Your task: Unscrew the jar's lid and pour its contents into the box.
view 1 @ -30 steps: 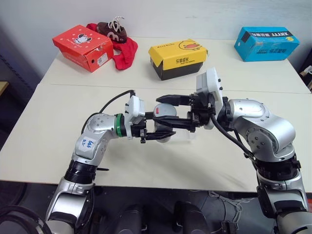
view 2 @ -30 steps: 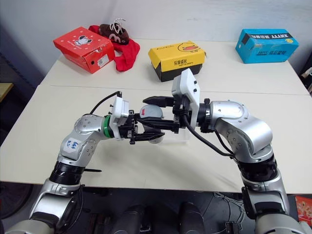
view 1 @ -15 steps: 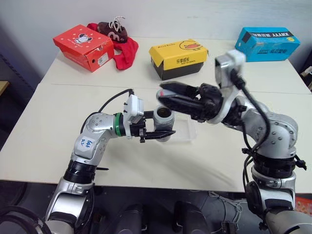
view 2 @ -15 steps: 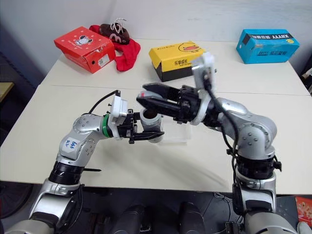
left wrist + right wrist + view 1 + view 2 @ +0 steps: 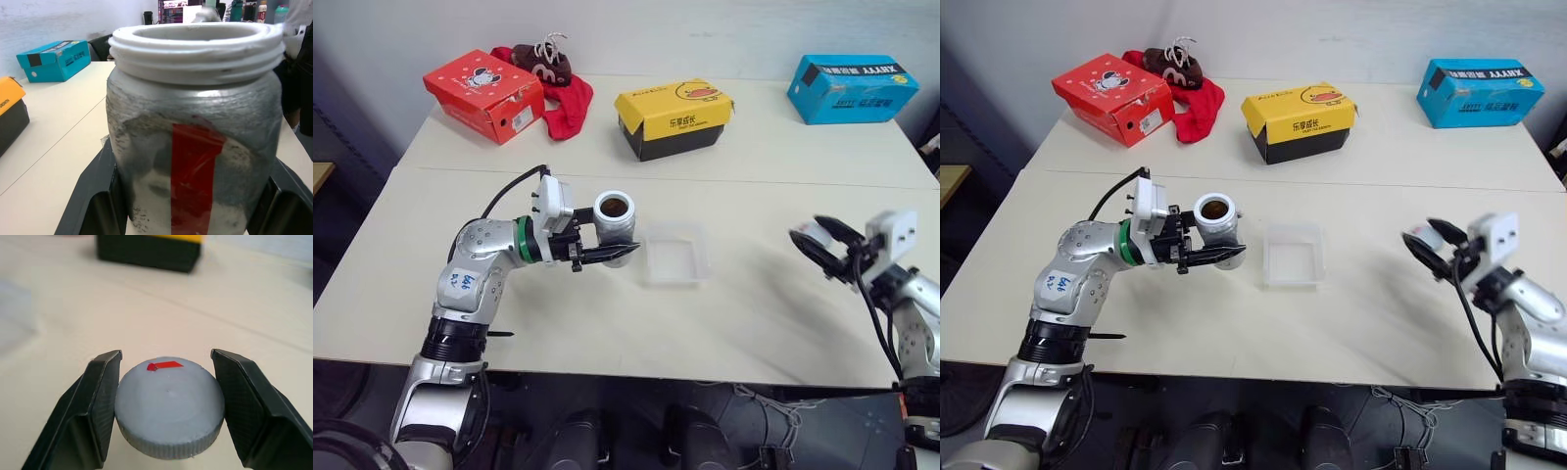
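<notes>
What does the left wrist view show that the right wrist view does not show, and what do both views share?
Left wrist view: the open jar with its red stripe, held in the left tool, and the blue carton.

Right wrist view: the grey lid held between the right tool's fingers.

Both: the pale table and the yellow-and-black carton.

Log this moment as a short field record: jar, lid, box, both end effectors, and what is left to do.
jar: open, upright jar, dark contents visible inside
lid: lid is off, carried to the robot's right
box: clear box on the table, beside the jar, looks empty
left end effector: left end effector shut on the jar
right end effector: right end effector shut on the lid
remaining: pouring not yet done
</notes>
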